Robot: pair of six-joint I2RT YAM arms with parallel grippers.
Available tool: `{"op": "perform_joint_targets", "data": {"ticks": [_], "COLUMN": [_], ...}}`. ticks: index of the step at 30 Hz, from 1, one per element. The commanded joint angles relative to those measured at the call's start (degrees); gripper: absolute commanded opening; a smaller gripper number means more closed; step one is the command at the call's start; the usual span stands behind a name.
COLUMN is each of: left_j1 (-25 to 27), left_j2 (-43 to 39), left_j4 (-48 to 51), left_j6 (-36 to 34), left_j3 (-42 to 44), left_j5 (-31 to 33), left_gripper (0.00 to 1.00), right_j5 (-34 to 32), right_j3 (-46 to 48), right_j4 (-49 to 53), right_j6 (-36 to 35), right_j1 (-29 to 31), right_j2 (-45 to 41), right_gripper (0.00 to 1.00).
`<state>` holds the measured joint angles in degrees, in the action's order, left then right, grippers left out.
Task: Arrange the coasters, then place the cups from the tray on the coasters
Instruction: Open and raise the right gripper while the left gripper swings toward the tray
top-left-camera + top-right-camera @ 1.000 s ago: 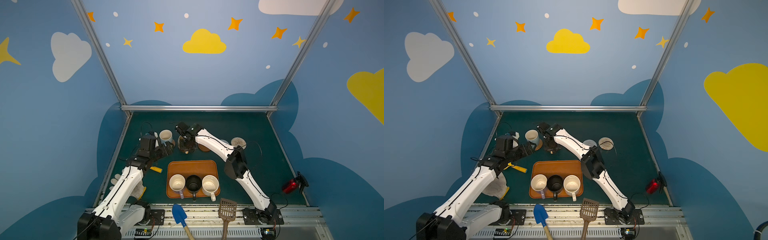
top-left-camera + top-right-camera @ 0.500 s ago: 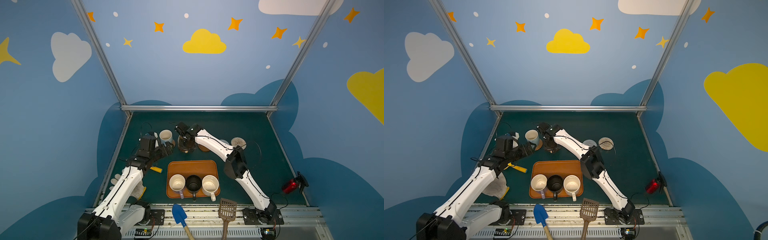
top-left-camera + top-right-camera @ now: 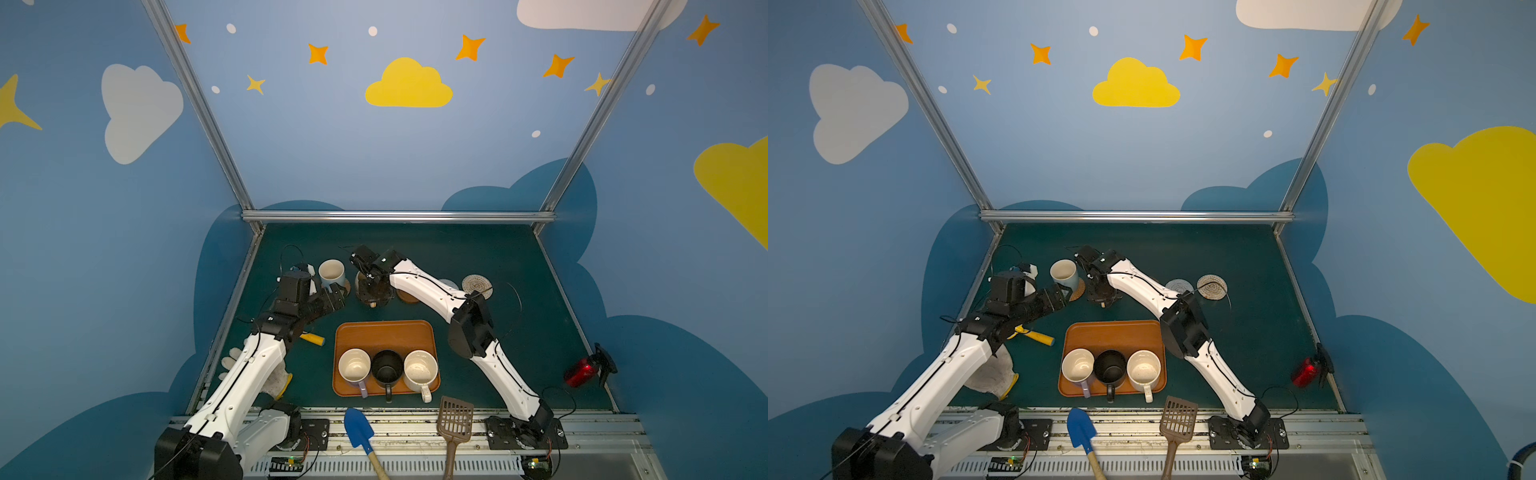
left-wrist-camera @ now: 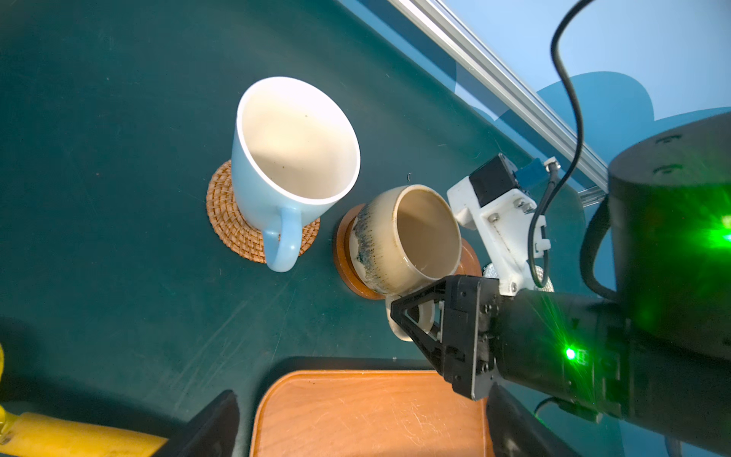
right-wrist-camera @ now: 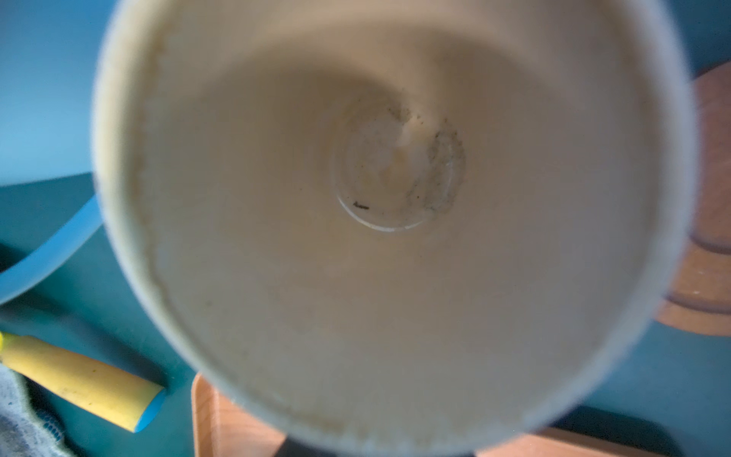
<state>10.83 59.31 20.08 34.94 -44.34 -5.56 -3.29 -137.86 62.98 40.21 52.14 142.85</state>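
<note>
While the left wrist view catches only the two dark fingers (image 4: 215, 423) of the left gripper (image 4: 362, 395), they stand spread wide, with nothing between them but the orange-brown tray (image 4: 368, 415) below. Two mugs stand beyond these jaws. One is a light blue mug (image 4: 257, 190), upright on one orange-tan woven coaster (image 4: 225, 221), its handle turned toward the jaws. The other is a tan mug (image 4: 379, 253), resting on one brown wooden coaster (image 4: 341, 253). The right gripper (image 4: 411, 320) is at this mug's handle. One black finger (image 4: 459, 300) lies across the handle loop and the other is hidden, so I cannot tell whether the jaws pinch the handle or stand off it.

Seen from the right wrist, the tan mug's cream inside fills the frame straight below the jaws, whose dark tips just show at the bottom edge. Around it are a sliver of the light blue mug, a second brown wooden coaster (image 5: 712, 237) just beside the mug, a corner of the tray, one yellow tool handle (image 5: 79, 380) and a scrap of one white glove (image 5: 16, 419).

Both top views show five mugs in all. Two are at the jaws and three stand in a row on the tray, on the near side of both grippers: one lavender mug (image 3: 354, 365), one black mug (image 3: 387, 368) and one speckled cream mug (image 3: 420, 366). Four coasters show, and the one under the tan mug is hidden by the right gripper. One grey-white coaster (image 3: 1179, 286) and one beige coiled-rope coaster (image 3: 1212, 286) lie bare behind the right jaws, alongside the arm. At the front rail lie one blue shovel (image 3: 358, 432) and one brown slotted scoop (image 3: 456, 417).
</note>
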Motion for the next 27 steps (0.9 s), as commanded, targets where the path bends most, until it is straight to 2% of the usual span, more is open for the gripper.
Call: {"op": "perform_joint_targets", "data": {"ticks": [1, 5, 9, 11, 12, 13, 19, 22, 25, 27], "left_j1": [-0.46, -0.55, -0.88, -1.25, -1.26, -1.04, 1.95, 8.13, 16.42, 21.49], "left_j2": [-0.91, -1.08, -1.11, -1.12, -1.11, -1.47, -7.6, -9.99, -12.31, -13.56], "left_j4": [0.56, 0.65, 1.7, 5.28, 8.81, 12.13, 24.6, 30.5, 34.07, 34.95], "left_j6": [-0.56, -0.66, -2.57, -4.91, -5.78, -6.59, -6.7, -3.05, 1.96, 5.9], "left_j3": [0.43, 0.35, -0.66, -3.08, -5.07, -6.69, -10.16, -10.17, -7.96, -6.03], "left_j5": [-0.42, -0.24, -2.92, -5.76, -6.03, -5.6, -2.8, 1.42, 7.82, 11.5], "left_gripper": [0.97, 0.97, 0.99, 1.0, 1.0, 1.0, 0.99, 0.98, 1.0, 1.0], "right_j5": [0.8, 0.48, -0.13, -0.64, -0.95, -1.32, -3.89, -4.78, -7.93, -15.98], "right_j3": [0.3, 0.28, -0.04, 0.16, 0.46, 1.0, 10.08, 15.81, 22.44, 27.52], "right_j4": [0.78, 0.88, 2.11, 3.07, 3.39, 3.62, 0.58, -1.38, -4.9, -7.97], "right_j6": [0.23, 0.39, 0.23, 0.48, 0.61, 0.87, 0.58, 0.24, -2.76, -5.85], "right_j1": [-0.37, -0.28, -0.15, 0.11, 0.3, 0.41, 0.5, 0.05, 0.19, 1.36], "right_j2": [-0.11, -0.8, -2.13, -3.76, -4.89, -6.17, -17.07, -23.67, -30.34, -35.14], "right_gripper": [0.37, 0.5, 0.57, 0.69, 0.82, 0.86, 0.86, 0.86, 0.86, 0.88]}}
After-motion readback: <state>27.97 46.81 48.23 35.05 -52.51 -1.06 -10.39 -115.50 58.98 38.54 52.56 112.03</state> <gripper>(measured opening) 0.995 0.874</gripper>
